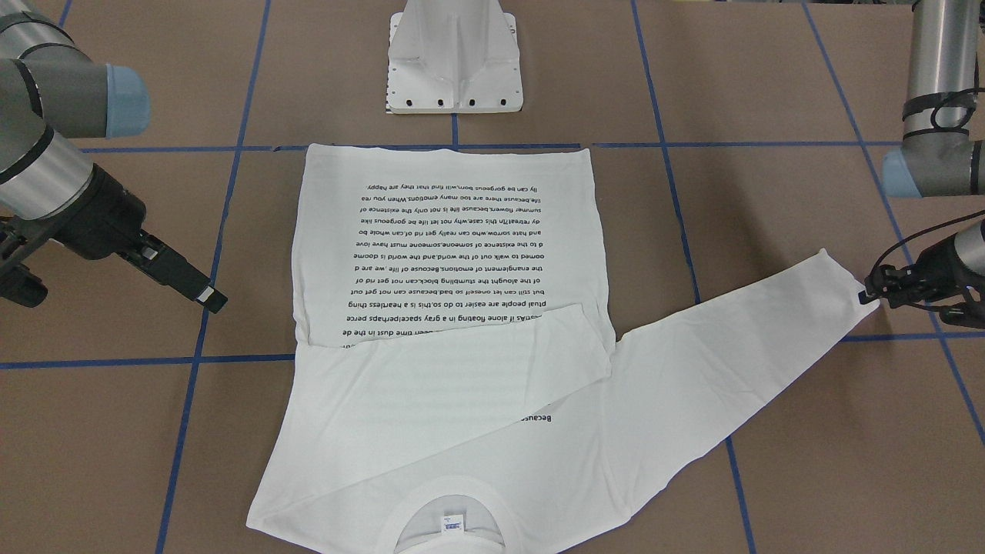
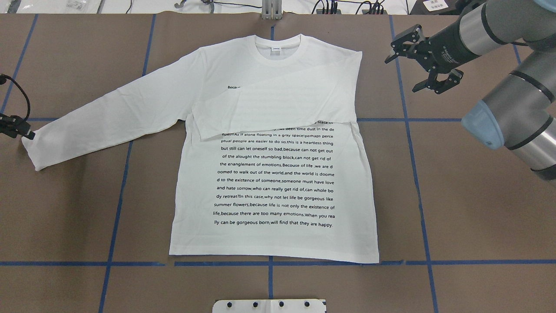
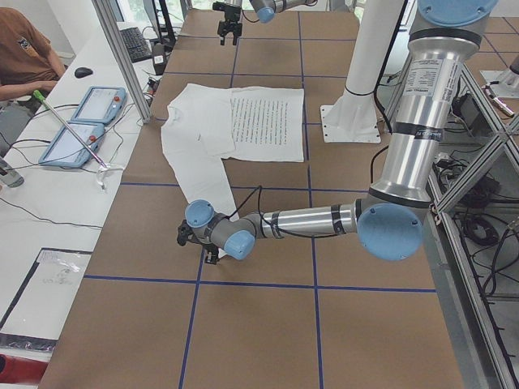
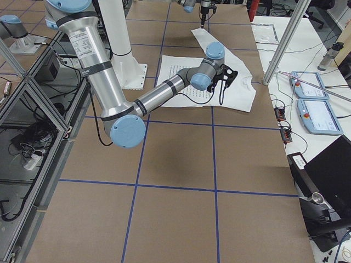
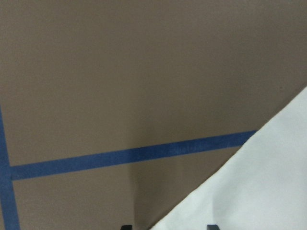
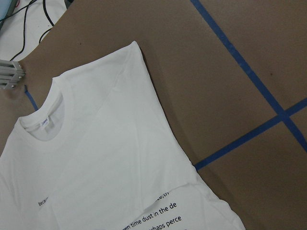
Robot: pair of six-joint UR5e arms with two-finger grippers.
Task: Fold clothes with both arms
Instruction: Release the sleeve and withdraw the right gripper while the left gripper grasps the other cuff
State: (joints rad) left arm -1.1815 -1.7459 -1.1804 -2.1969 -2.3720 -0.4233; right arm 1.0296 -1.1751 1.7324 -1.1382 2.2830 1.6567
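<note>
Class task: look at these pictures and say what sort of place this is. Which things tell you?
Probably a robotics lab or test cell: the left arm and right arm stand at a table marked with blue tape, and control tablets lie on a side bench.

T-shirt: soft matt white cloth, faintly creased.
Surface: matt brown paper-like sheet, blue tape.
Left arm: satin silver metal tube, smooth plastic cap.
Pedestal base: white painted metal, slight sheen.

Brown tabletop gridded with blue tape; white side bench carrying two tablets; aluminium post alongside.
</note>
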